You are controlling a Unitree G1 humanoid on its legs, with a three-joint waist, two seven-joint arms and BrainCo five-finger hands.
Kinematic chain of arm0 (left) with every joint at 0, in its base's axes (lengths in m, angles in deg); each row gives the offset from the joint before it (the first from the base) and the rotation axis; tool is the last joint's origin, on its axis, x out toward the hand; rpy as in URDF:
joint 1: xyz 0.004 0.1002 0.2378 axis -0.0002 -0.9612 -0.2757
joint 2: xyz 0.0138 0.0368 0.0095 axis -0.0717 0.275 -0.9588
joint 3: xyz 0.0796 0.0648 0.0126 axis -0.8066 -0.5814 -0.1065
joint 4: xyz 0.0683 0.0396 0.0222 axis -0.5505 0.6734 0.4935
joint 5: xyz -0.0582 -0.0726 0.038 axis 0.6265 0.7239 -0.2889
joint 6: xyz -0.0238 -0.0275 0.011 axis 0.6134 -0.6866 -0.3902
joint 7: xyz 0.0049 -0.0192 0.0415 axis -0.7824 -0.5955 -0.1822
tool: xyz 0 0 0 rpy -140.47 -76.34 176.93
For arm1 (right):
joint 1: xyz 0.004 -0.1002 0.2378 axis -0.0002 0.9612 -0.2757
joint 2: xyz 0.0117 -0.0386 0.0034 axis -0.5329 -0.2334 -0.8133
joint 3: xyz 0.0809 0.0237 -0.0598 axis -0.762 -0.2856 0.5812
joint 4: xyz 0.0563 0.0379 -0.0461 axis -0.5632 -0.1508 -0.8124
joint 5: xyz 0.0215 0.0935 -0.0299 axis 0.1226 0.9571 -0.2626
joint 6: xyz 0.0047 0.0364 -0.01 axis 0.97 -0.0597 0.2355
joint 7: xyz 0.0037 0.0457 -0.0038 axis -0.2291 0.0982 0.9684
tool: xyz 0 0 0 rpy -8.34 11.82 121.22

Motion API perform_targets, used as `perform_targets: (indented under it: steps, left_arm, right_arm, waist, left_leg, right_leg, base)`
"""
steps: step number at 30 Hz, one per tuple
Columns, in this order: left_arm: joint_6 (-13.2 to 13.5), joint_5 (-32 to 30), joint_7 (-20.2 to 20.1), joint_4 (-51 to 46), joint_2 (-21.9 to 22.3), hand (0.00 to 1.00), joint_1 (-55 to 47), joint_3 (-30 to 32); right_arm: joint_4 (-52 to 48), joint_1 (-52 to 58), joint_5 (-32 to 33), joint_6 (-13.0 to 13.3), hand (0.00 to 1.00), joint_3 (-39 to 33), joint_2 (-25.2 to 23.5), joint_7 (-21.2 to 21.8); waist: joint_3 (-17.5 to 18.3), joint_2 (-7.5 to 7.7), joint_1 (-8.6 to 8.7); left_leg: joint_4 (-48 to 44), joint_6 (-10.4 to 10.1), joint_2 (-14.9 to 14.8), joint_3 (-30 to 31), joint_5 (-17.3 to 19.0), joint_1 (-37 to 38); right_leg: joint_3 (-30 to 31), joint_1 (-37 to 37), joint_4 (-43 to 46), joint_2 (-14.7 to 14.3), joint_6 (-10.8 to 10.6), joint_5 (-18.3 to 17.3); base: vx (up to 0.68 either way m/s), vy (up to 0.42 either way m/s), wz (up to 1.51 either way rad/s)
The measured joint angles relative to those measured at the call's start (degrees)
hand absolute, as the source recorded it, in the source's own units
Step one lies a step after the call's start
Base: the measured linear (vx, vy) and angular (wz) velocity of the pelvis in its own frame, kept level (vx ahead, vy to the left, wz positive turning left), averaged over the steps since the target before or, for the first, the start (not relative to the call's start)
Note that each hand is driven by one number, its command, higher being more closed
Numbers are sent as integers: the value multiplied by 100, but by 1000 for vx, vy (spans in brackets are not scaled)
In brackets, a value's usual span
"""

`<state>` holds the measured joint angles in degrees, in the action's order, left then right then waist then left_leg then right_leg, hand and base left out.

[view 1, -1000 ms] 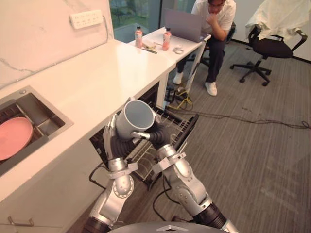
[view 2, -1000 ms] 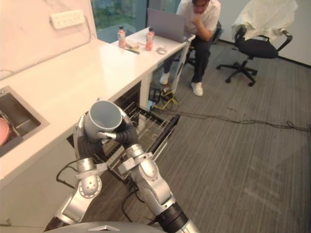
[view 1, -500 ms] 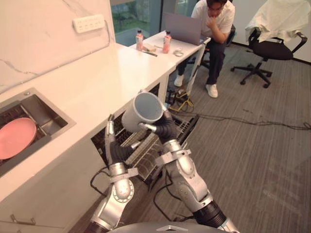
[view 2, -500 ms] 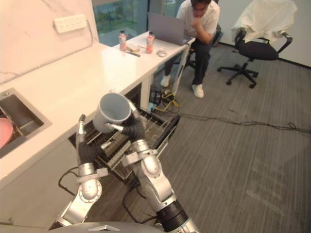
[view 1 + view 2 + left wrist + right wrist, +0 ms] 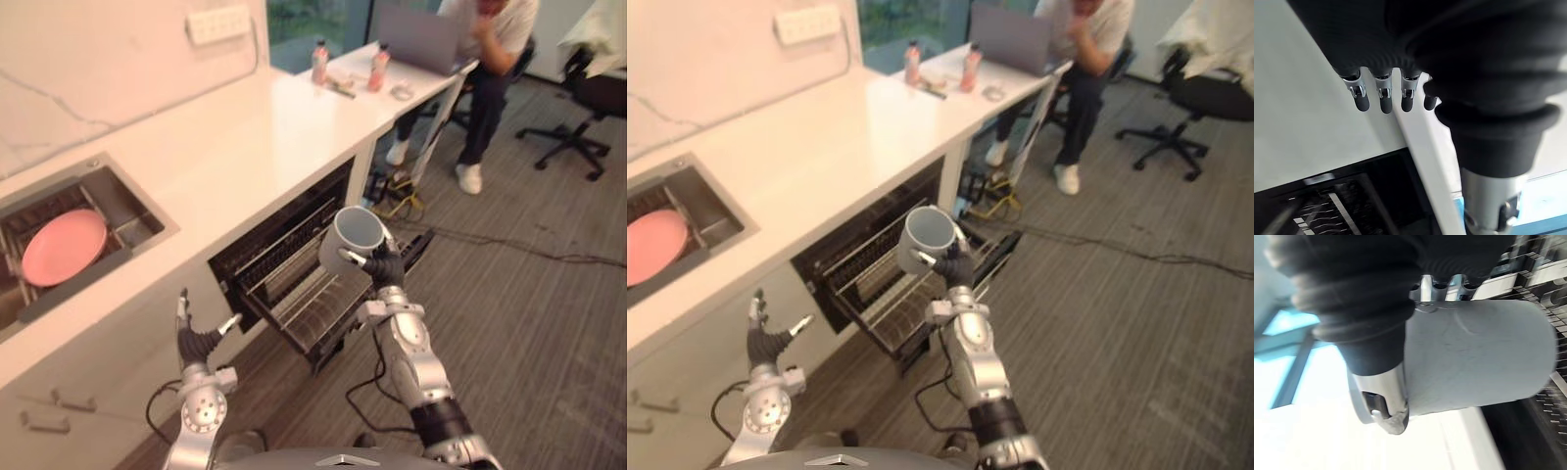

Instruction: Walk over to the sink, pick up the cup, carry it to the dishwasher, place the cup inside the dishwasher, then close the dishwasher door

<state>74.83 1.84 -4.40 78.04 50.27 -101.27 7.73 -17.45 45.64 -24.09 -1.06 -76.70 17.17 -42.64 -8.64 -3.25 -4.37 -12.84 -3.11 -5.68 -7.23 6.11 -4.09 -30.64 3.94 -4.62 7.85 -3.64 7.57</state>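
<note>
right hand [image 5: 378, 266]: fingers and thumb curled round the side wall of the cup [image 5: 354, 235]; the right wrist view shows the same grip.

cup: grey, held in the air well above the rack [image 5: 306, 305] pulled out of the dishwasher [image 5: 284, 230]. mouth tipped up, away from the rack. nothing visible inside.

step in hand, as judged: placing the cup. turn the mouth down, lower it straight onto the rack, and seat the rim between the wire tines. let go only once it sits steady. set it low and well in from the rack's outer edge, so that the rack can slide back and the door can shut.

left hand [image 5: 196, 338]: fingers straight and spread, holding nothing; low before the cabinet front, on the sink side of the dishwasher.

rack: wire tines; no dishes that i can make out.

sink [image 5: 137, 211]: set in the counter [image 5: 245, 127] that runs over the dishwasher, well to the dishwasher's left. holds a pink plate [image 5: 64, 247] lying flat.

separate table, past the dishwasher's far side: two bottles [image 5: 320, 62]; a person sits there.
</note>
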Motion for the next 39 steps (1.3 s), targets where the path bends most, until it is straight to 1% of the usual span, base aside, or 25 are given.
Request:
perform_targets:
  steps: [1,2,3,4,6,7,8,10,11,12,13,14,15,18,19,22,26,28,29,33,37,39]
  left_arm:
    - [9,291,-349,286,-51,0,76,9]
    - [24,484,-560,443,-82,0,142,20]
    - [41,977,-1023,766,-168,0,306,24]
    - [61,1171,-1233,913,-202,0,369,30]
    - [157,1778,-1877,1255,-283,0,631,30]
    - [202,1905,-2013,1331,-286,0,674,30]
    - [232,2142,-2304,1489,-287,0,704,21]
    - [276,2358,-2573,1724,-288,0,758,-8]
    - [311,2526,-2746,1899,-285,0,817,-13]
    - [358,2697,-2929,2053,-279,0,888,-11]
    - [366,2768,-2987,2112,-277,0,924,-9]
    - [386,2845,-3074,2152,-279,0,947,4]
    - [420,2872,-3168,2230,-281,0,979,49]
    - [423,2855,-3307,2250,-275,0,1007,221]
    - [423,2854,-3329,2250,-282,0,1015,262]
    - [423,2852,-3334,2251,-272,0,1029,330]
    - [423,2848,-3348,2217,-253,0,1086,356]
    - [423,2848,-3347,2215,-235,0,1146,422]
    - [423,2848,-3347,2196,-227,0,1165,428]
    - [420,2838,-3346,2135,-144,0,1172,431]
    - [421,2739,-3347,2067,-134,0,1172,434]
    - [420,2729,-3349,2035,-121,0,1172,435]
  right_arm:
    - [460,-538,-119,-122,100,-73,163,1]
    - [711,-888,-137,-186,100,-89,255,4]
    - [1240,-1601,-90,-335,100,-196,433,7]
    - [1485,-1923,-61,-391,100,-260,530,8]
    - [2172,-2874,9,-530,100,-423,1000,25]
    - [2305,-3014,88,-540,100,-424,1109,32]
    - [2646,-3273,149,-651,100,-416,1278,83]
    - [3098,-3508,195,-745,100,-407,1371,187]
    - [3515,-3719,194,-804,100,-407,1416,290]
    - [3920,-3904,193,-899,100,-408,1483,501]
    - [4099,-3960,192,-942,100,-400,1523,596]
    - [4331,-4049,172,-1070,100,-401,1567,780]
    - [4536,-4072,133,-1180,100,-403,1581,994]
    - [4799,-4101,70,-1443,100,-389,1501,1450]
    - [4795,-4120,-6,-1463,100,-395,1487,1461]
    - [4786,-4259,-158,-1604,100,-395,1507,1595]
    - [4786,-4257,-203,-1711,100,-399,1472,1596]
    - [4785,-4256,-356,-1746,100,-405,1426,1595]
    - [4781,-4257,-382,-1746,0,-409,1403,1587]
    - [4674,-4241,-373,-1762,0,-493,1285,1545]
    - [4531,-4162,-357,-1782,0,-557,1213,1517]
    - [4526,-4154,-318,-1754,0,-632,1160,1518]
  waist:
    - [-241,-70,-70]
    - [-390,-88,-84]
    - [-671,-113,-143]
    - [-790,-112,-188]
    - [-1341,-115,-392]
    - [-1438,-117,-433]
    - [-1512,-92,-556]
    - [-1513,-94,-646]
    - [-1515,-92,-728]
    - [-1515,-93,-813]
    - [-1520,-95,-863]
    - [-1533,-90,-916]
    - [-1548,-70,-1010]
    - [-1629,-42,-1200]
    - [-1667,-24,-1250]
    - [-1722,69,-1278]
    - [-1728,79,-1270]
    - [-1728,79,-1272]
    - [-1728,79,-1270]
    - [-1728,80,-1267]
    - [-1726,82,-1268]
    - [-1724,87,-1263]
  left_leg:
    - [-101,13,-6,104,17,-198]
    - [-125,12,-7,138,-14,-297]
    - [-129,8,-5,241,-129,-505]
    - [-116,2,-4,270,-194,-610]
    - [5,-51,2,455,-502,-870]
    - [43,-49,9,515,-567,-911]
    - [155,-47,21,612,-695,-1038]
    - [223,-50,44,757,-782,-1170]
    - [252,-59,58,848,-825,-1265]
    - [325,-61,84,942,-889,-1331]
    - [383,-54,100,1003,-939,-1345]
    - [456,-64,119,1090,-995,-1374]
    - [558,-71,137,1186,-1057,-1385]
    - [813,-83,148,1415,-1210,-1388]
    - [896,-89,144,1476,-1264,-1393]
    - [1091,-121,122,1544,-1384,-1388]
    - [1198,-147,106,1611,-1438,-1350]
    - [1221,-152,96,1633,-1443,-1332]
    - [1249,-160,91,1637,-1448,-1314]
    - [1321,-195,53,1617,-1479,-1307]
    - [1303,-199,15,1492,-1484,-1271]
    - [1303,-218,2,1467,-1496,-1276]
  right_leg:
    - [-51,-103,1,-9,37,45]
    - [-135,-163,1,-11,61,72]
    - [-220,-343,2,-12,119,129]
    - [-293,-446,2,-14,144,162]
    - [-485,-642,3,-39,215,269]
    - [-537,-663,3,-46,227,273]
    - [-661,-771,17,-54,245,284]
    - [-791,-871,79,-44,246,256]
    - [-862,-948,129,-38,252,222]
    - [-958,-1007,180,-24,253,184]
    - [-1001,-1016,185,-21,252,171]
    - [-1108,-1017,190,-21,238,149]
    - [-1197,-1019,200,-20,230,114]
    - [-1416,-1039,344,0,219,-25]
    - [-1444,-1077,437,25,221,-91]
    - [-1503,-1186,659,79,215,-230]
    - [-1564,-1214,844,101,206,-376]
    - [-1575,-1235,977,124,204,-476]
    - [-1576,-1258,1086,150,200,-551]
    - [-1570,-1426,1547,290,202,-841]
    - [-1567,-1455,1825,393,209,-1040]
    - [-1540,-1523,1970,423,247,-1123]
  base:
    - [-154,38,26]
    - [-173,15,34]
    - [-143,1,31]
    - [-165,-10,41]
    - [-137,-32,47]
    - [-87,-35,51]
    - [-26,-10,39]
    - [20,12,41]
    - [42,29,49]
    - [33,24,43]
    - [36,14,46]
    - [30,9,46]
    - [24,7,50]
    - [32,28,41]
    - [35,35,32]
    - [36,25,15]
    - [47,-11,10]
    - [46,-23,6]
    - [42,-21,2]
    - [43,-40,3]
    - [18,-44,5]
    - [-21,-58,-4]
